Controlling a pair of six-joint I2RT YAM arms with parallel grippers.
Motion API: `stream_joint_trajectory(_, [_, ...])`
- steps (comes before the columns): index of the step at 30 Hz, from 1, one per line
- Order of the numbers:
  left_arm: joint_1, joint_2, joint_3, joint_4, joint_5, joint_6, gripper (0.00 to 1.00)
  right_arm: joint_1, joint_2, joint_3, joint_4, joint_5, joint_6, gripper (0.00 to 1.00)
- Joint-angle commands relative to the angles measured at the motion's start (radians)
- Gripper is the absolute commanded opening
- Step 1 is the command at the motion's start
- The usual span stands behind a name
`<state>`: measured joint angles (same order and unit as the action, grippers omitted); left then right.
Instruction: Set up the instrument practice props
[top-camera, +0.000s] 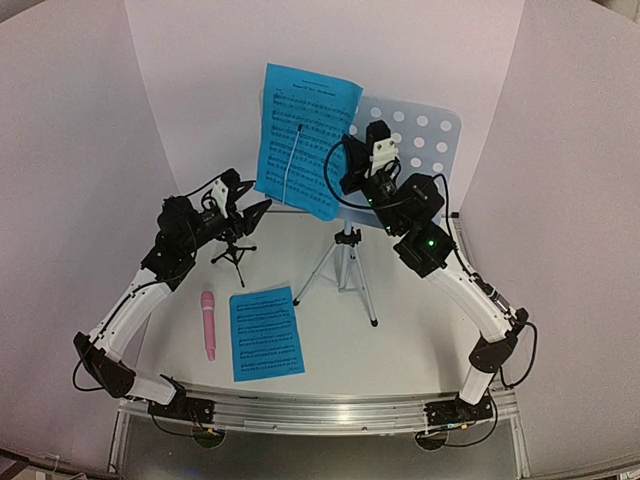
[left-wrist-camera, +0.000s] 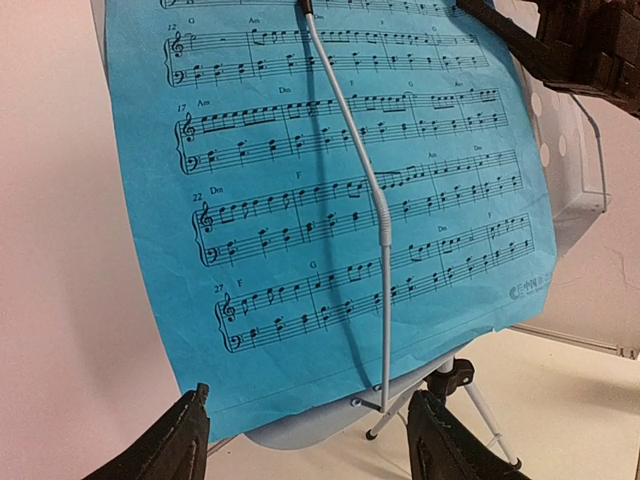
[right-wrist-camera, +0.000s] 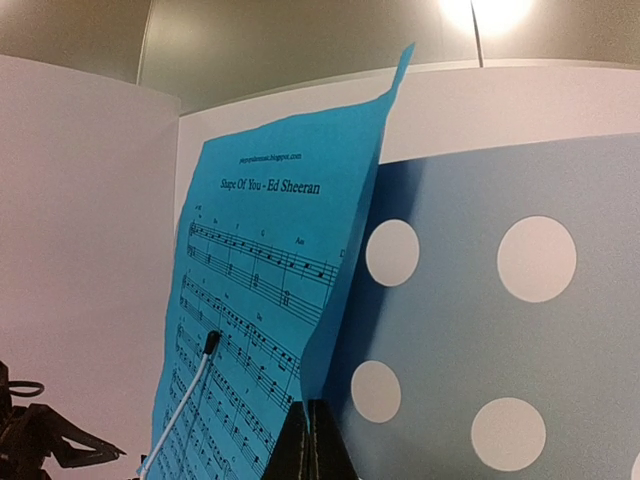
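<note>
The pale-blue perforated music-stand desk (top-camera: 425, 135) stands on silver tripod legs (top-camera: 347, 268) at the back of the table. One blue sheet-music page (top-camera: 298, 135) leans on the desk, with a thin white wire arm (left-wrist-camera: 371, 190) lying across it. My right gripper (right-wrist-camera: 313, 445) is shut on that page's right edge (right-wrist-camera: 345, 290). My left gripper (left-wrist-camera: 305, 435) is open just in front of the page's lower edge, holding nothing. A second blue page (top-camera: 266, 332) lies flat near the front. The pink microphone (top-camera: 208, 324) lies to its left. The small black tripod mic mount (top-camera: 235, 252) stands under my left arm.
White curved walls (top-camera: 90, 150) close in the table on the left, back and right. The stand's legs spread across the middle of the table. Both arm bases sit on the metal rail (top-camera: 320, 410) at the near edge.
</note>
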<state>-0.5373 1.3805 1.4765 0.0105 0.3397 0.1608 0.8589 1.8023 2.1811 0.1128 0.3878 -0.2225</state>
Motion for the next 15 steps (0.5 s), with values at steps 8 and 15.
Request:
stream_joint_trajectory(8, [0.002,-0.031,0.004,0.033,0.014,0.013,0.67,-0.005,-0.046,0.043,-0.007,0.023,-0.052,0.00])
stream_joint_trajectory(15, [0.002,-0.028,0.008,0.027,0.014,0.012,0.67,-0.006,-0.046,0.068,-0.039,0.023,-0.097,0.00])
